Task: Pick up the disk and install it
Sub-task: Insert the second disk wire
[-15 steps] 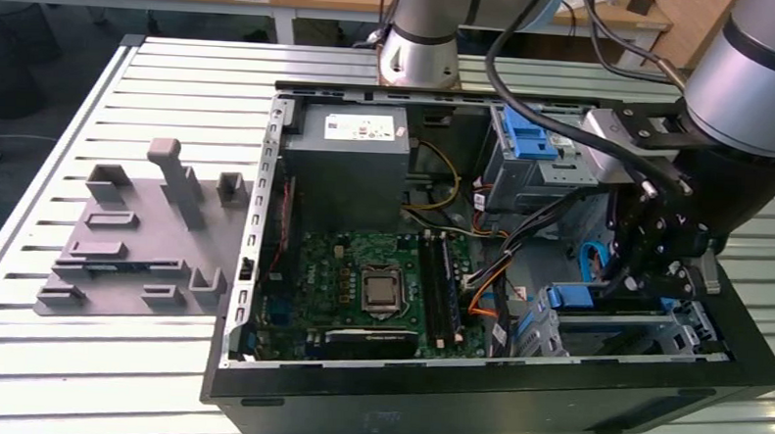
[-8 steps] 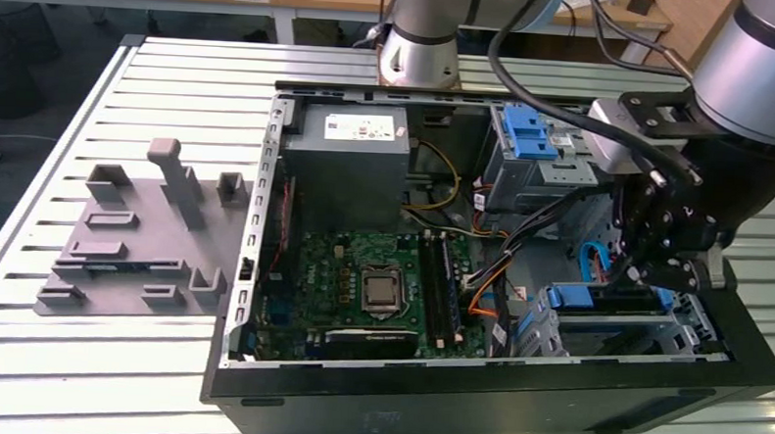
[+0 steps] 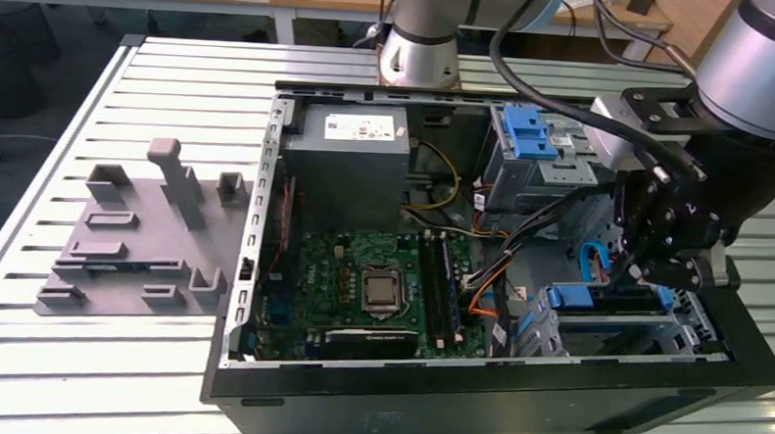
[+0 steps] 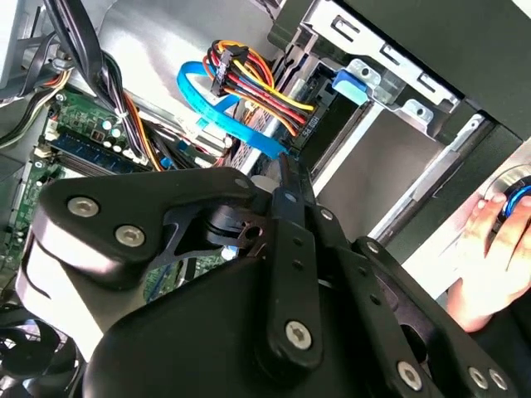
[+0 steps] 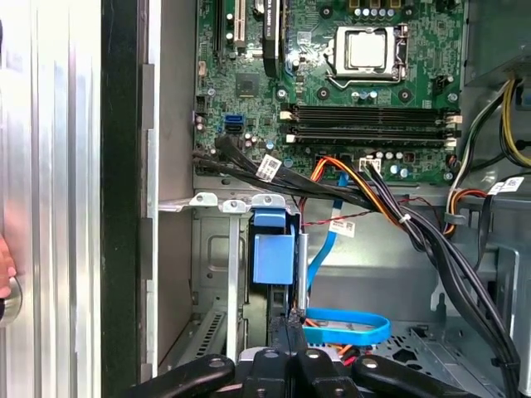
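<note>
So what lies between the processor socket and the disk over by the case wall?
In the exterior view, the memory slots and a bundle of black and orange cables lie between the processor socket and the disk.

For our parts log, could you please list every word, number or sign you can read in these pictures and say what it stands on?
White sticker on the grey power supply: print too small to read.
White cable tags in the first wrist view: too blurred to read.
Black connector in the second wrist view: white marks, not legible.
Motherboard: markings too small to read.
No text can be quoted with confidence.
</note>
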Controlling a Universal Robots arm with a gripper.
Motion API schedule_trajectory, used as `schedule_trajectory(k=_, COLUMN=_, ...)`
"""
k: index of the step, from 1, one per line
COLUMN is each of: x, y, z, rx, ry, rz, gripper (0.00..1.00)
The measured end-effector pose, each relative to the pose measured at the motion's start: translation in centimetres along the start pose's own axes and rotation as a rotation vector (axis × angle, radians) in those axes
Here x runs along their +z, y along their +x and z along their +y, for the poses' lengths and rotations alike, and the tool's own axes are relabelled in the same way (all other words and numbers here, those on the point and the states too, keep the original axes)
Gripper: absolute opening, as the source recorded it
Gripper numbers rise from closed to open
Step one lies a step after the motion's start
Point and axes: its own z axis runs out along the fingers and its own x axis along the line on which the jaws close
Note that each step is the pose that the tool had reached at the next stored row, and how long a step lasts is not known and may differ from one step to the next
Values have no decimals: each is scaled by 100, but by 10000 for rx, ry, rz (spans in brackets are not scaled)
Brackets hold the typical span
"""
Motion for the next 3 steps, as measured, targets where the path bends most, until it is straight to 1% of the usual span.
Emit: schedule_trajectory(k=3, x=-7, y=0, z=0, rx=0, ry=0, rz=1, gripper=11)
